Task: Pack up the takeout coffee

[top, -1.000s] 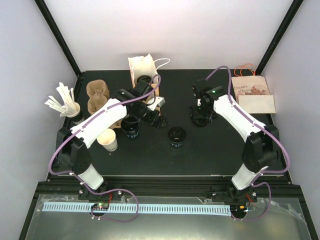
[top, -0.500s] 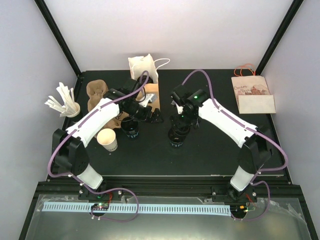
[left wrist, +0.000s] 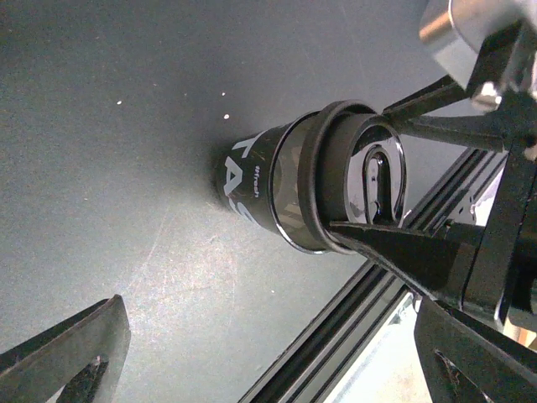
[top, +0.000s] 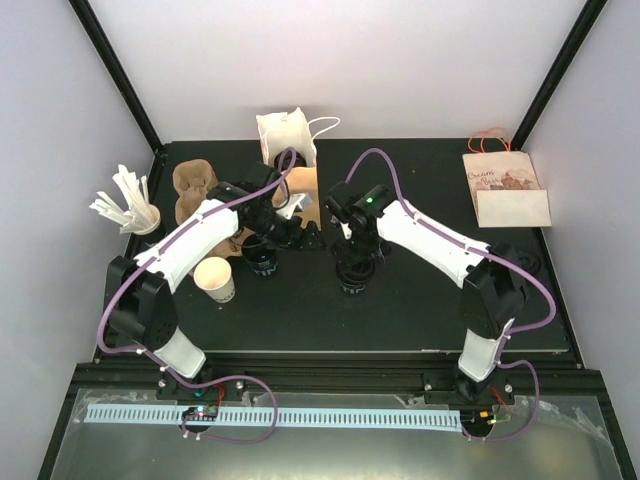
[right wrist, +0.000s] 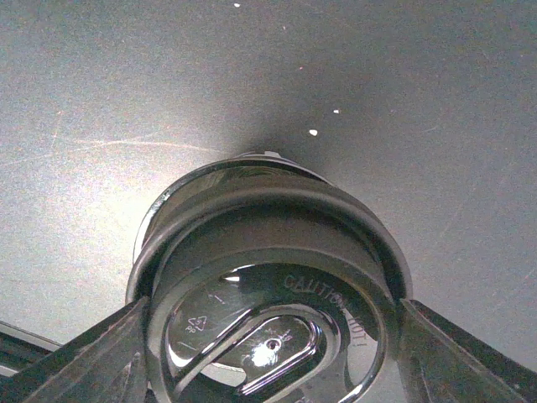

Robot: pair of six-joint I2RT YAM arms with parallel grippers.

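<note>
The black paper coffee cup with a glossy black plastic lid [right wrist: 268, 243] stands upright near the middle of the dark worktop [top: 420, 300]. My right claw [right wrist: 273, 353] hangs directly over it, spread wide, with one finger to each side of the lid rim; whether the fingers already touch the rim I cannot tell. I judge this cup light and thin-walled: a hard squeeze would dent it or spring the lid off, and if it is filled, any tilt could spill through the sip hole. The lid looks slick, so the safer hold is just under its rim, on the upper wall where the lid's collar stiffens the paper, closing gently and keeping it level. My left claw [left wrist: 268, 369] is also wide and holds nothing, hovering to the left of the same cup, apart from it. The white paper bag with handles [top: 285, 135] stands at the back of the worktop.
</note>
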